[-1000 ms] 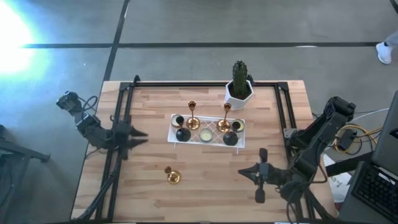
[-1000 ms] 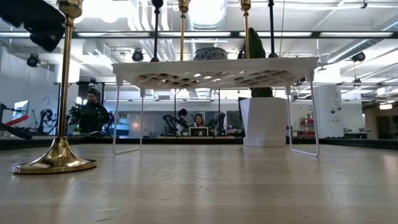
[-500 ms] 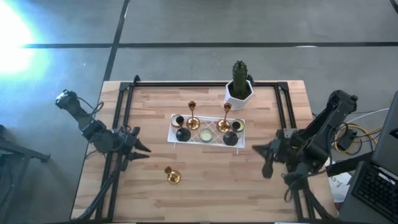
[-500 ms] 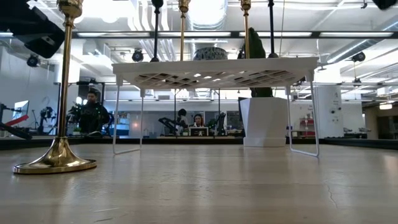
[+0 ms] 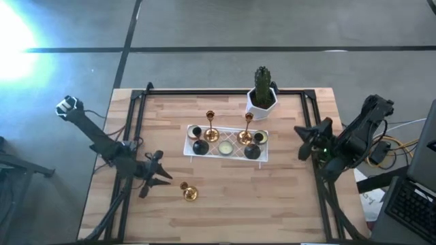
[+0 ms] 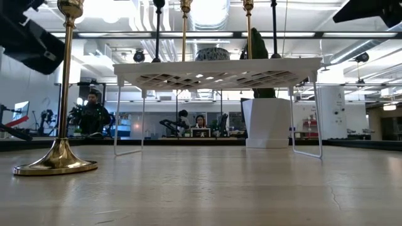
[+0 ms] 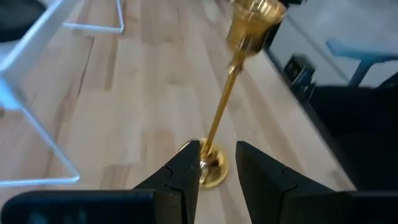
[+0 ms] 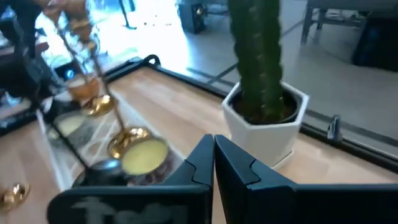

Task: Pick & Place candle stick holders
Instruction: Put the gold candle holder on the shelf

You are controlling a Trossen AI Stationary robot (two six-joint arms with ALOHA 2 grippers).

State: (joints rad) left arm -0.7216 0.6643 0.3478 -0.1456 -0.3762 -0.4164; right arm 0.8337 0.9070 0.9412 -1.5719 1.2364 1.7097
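1. A lone gold candle stick holder (image 5: 189, 192) stands upright on the bare wood of the table (image 5: 225, 211), toward the front left, well apart from everything else; open board lies all round it
2. The left gripper (image 5: 161, 178) sits just beside this holder on its left side; in the left wrist view its two dark fingers (image 7: 186, 177) stand slightly apart with the holder's round base (image 7: 211, 169) seen between the tips, not gripped
3. The left arm reaches in from the table's left edge, low and slanting toward the front
4. The other four holders stand on the white rack (image 5: 194, 151) at mid-table: two gold ones (image 5: 211, 126) (image 5: 246, 129) on the far side, two black ones (image 5: 199, 145) (image 5: 253, 150) on the near side, with pale round candles (image 5: 225, 148) among them
5. A white pot with a cactus (image 5: 262, 95) stands just behind the rack's right end, near the far edge
6. A black frame rail (image 5: 139, 122) runs along the left, far and right edges of the table
7. The right gripper (image 5: 304, 143) hovers over the right rail, its jaws pressed together and holding nothing, pointing toward the rack and cactus
8. In the low view the lone holder (image 6: 61, 94) rises tall at the left, the rack's thin legs (image 6: 117, 119) beyond it
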